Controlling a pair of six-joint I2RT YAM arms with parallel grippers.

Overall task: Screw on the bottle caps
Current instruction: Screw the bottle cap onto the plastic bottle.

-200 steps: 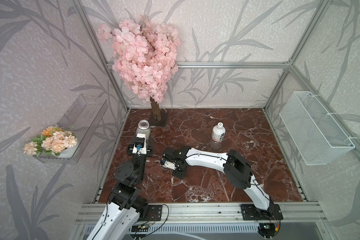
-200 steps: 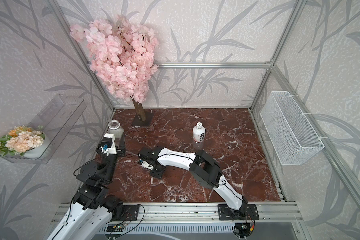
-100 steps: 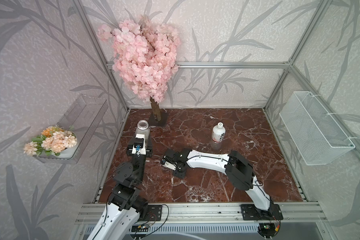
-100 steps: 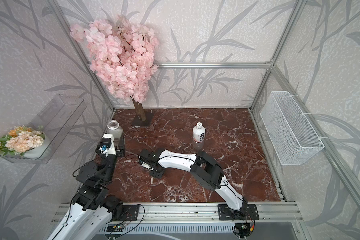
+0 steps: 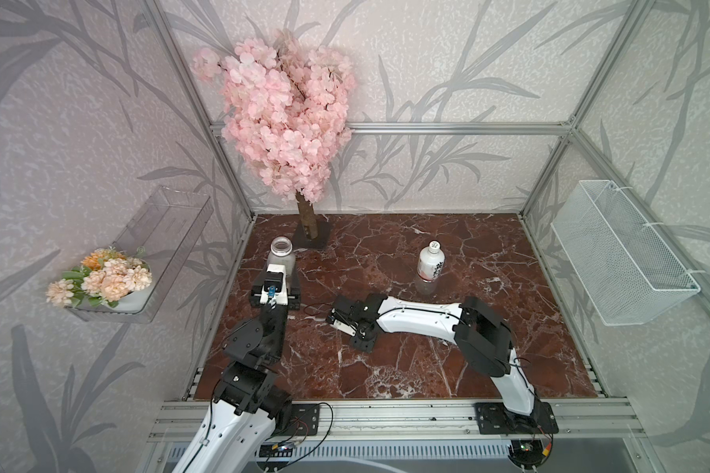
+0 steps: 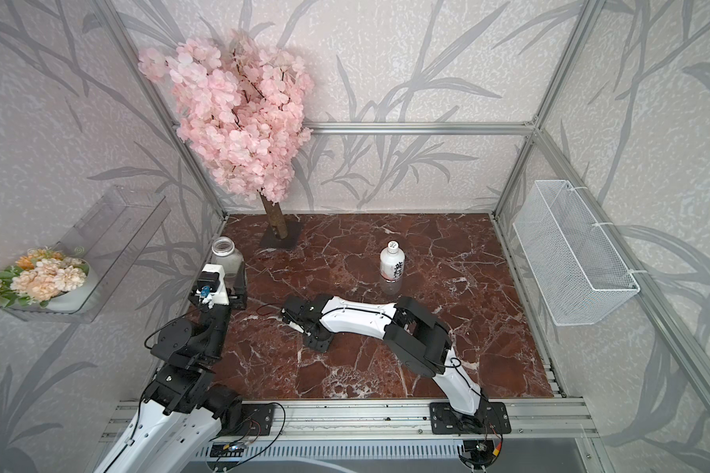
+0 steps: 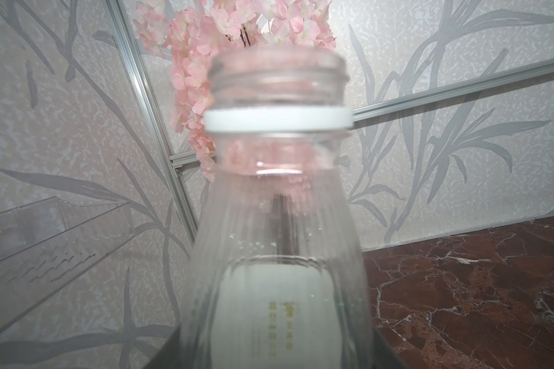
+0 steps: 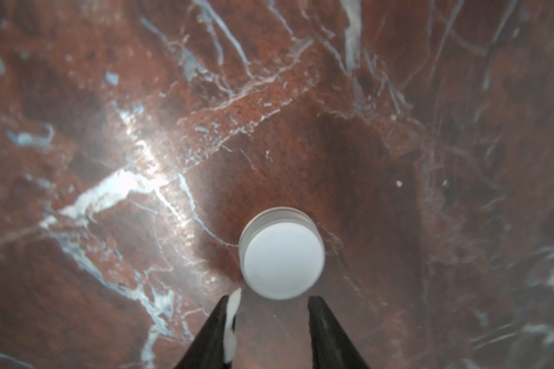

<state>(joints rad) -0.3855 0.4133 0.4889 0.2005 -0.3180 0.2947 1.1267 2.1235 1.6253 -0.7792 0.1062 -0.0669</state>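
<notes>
Cap pickup, right arm. Plain white cap lies flat on the marble table, closed face up and ribbed skirt down, just ahead of the right gripper. Its jaws stand apart with nothing between them, and the gap looks only slightly wider than the cap. One of the fingertips carries a pale strip; tape or pad, I cannot tell.

Left gripper is clamped on the clear bottle, low on its body. The bottle is upright near the table's back left corner, beside the blossom tree, with its mouth open and bare threads above a white collar ring.

White-wrapped bottle stands upright, well apart toward the back right. The printed cap sits on its neck; how tight, I cannot tell.

Handling, my judgement: the plain cap is light, stiff and low on a glossy slab, so I expect it to skate or flip if one finger touches first. I would take it across the ribbed skirt, on its full width, with the fingers low and centred. The clear bottle looks thin-walled and empty. It may flex under a hard squeeze and could turn in the grip once screwing torque comes on.
</notes>
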